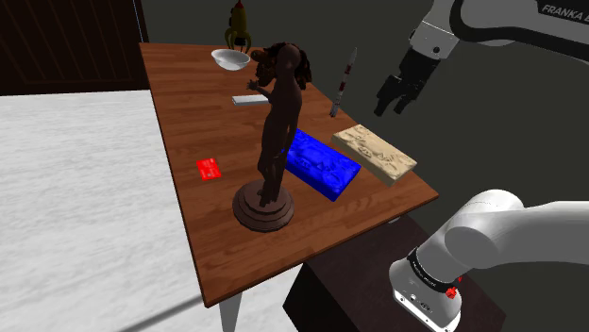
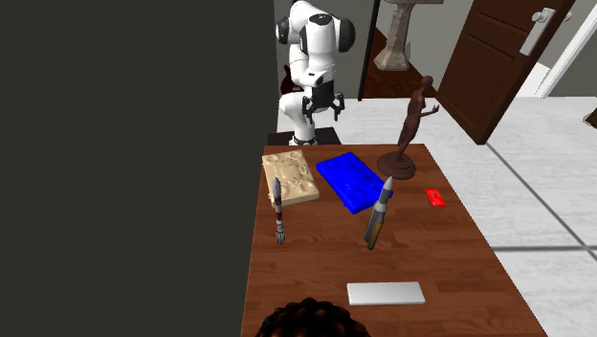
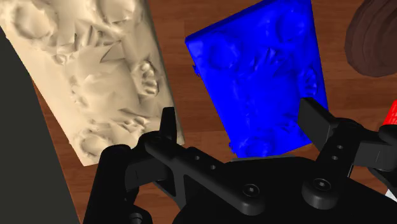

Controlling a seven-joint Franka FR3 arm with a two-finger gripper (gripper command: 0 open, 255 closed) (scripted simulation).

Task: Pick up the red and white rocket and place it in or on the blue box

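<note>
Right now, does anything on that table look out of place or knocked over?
Nothing is spilled or toppled. The blue relief-patterned box and the beige relief-patterned box lie askew on the brown wooden table, the beige one close to its edge. The slim red and white rocket stands on end.

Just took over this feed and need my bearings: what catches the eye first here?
A tall dark brown statue stands near a corner at the robot's end of the table, close beside the bright blue box. The gripper hangs open in the air near the beige relief slab, and the slim red and white rocket stands farther along that table edge.
</note>
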